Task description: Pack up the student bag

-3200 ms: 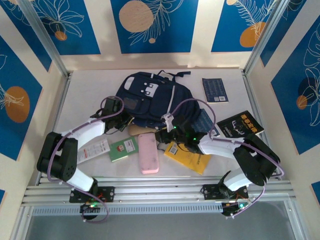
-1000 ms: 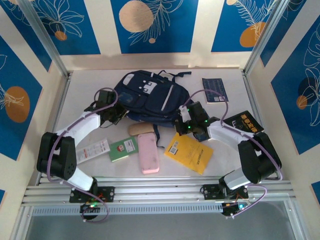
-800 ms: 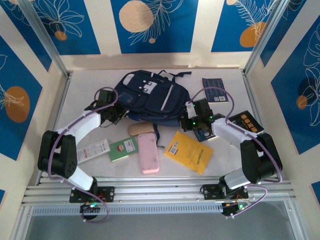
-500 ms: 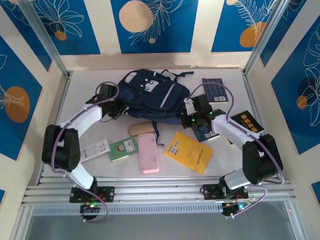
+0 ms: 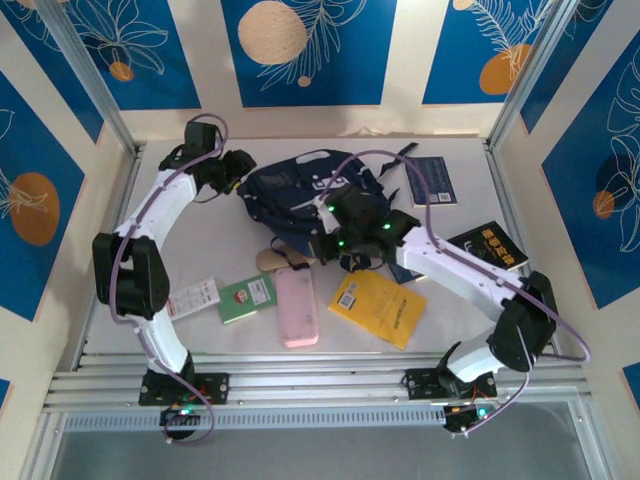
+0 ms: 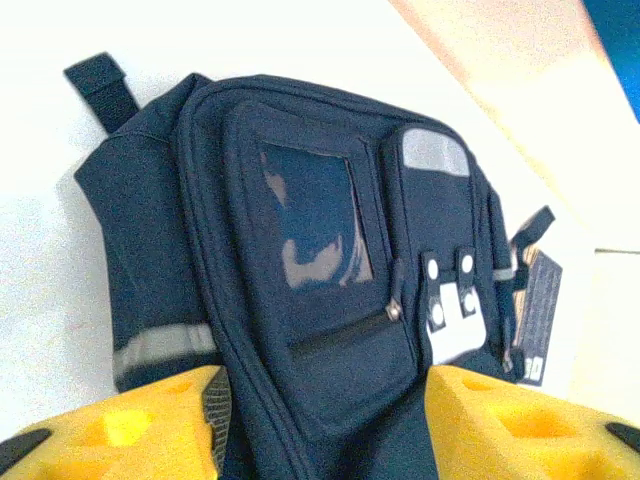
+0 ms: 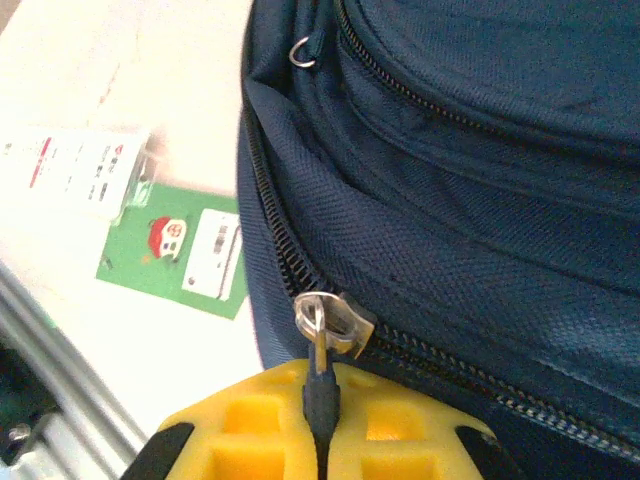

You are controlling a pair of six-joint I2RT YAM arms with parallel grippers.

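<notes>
In the overhead view the student bag (image 5: 300, 190) is lying at the far middle of the table (image 5: 215, 245). The left gripper (image 5: 238, 171) is reaching to its far-left edge and the right gripper (image 5: 333, 228) is holding a zip pull at its near side. A pink case (image 5: 296, 305), a green card (image 5: 247, 297) and a yellow book (image 5: 378, 306) are lying nearer the arm bases. In the left wrist view the yellow fingers (image 6: 120, 428) are standing apart, released, and the bag's front pocket is showing between them. In the right wrist view the fingers (image 7: 250, 425) are pinching together on the dark zip pull (image 7: 320, 385) hanging from the slider (image 7: 335, 318), with the green card lying beside the bag.
</notes>
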